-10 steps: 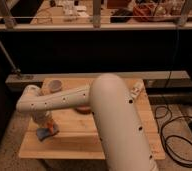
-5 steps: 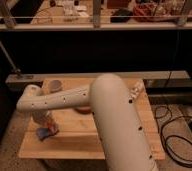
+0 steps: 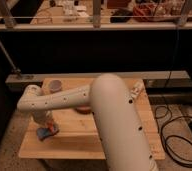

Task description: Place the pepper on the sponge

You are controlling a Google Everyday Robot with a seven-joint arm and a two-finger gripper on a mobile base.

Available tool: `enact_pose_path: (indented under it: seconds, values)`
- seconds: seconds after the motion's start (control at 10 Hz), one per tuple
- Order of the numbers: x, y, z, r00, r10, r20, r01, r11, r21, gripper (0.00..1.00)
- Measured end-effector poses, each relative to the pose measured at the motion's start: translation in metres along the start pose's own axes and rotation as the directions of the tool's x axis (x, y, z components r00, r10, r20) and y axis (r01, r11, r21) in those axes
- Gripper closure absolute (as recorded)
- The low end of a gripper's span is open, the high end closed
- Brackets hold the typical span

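The blue sponge (image 3: 42, 133) lies flat near the front left corner of the wooden table (image 3: 79, 137). The orange-red pepper (image 3: 52, 130) sits at the sponge's right end, resting on or just above it. My gripper (image 3: 48, 126) hangs straight down from the white arm (image 3: 64, 99), which reaches in from the lower right. The gripper is directly over the pepper and shut on it. The arm's wrist hides the fingers and the top of the pepper.
A pale pinkish cup (image 3: 55, 85) stands at the table's back left. A round brownish dish (image 3: 84, 108) shows partly behind the arm. A small white item (image 3: 136, 90) lies at the back right edge. Cables (image 3: 181, 132) run over the floor on the right.
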Motion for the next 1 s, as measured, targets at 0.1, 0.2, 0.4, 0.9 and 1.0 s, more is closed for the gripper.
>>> enact_pose_path:
  seconds: [0.1,0.2,0.4,0.9,1.0]
  values:
    - [0.0002,0.0003,0.0,1.0,-0.002,-0.001,0.002,1.0,0.001,0.9]
    - [0.0003,0.0009,0.0001,1.0,-0.003,-0.001,0.003,1.0,0.001,0.9]
    - [0.0006,0.002,-0.0003,1.0,-0.006,-0.003,0.006,1.0,0.002,0.9]
    - [0.0008,0.0043,-0.0003,1.0,-0.015,-0.007,0.015,1.0,0.006,0.9]
    - [0.0009,0.0048,-0.0004,1.0,-0.017,-0.008,0.017,1.0,0.006,0.9]
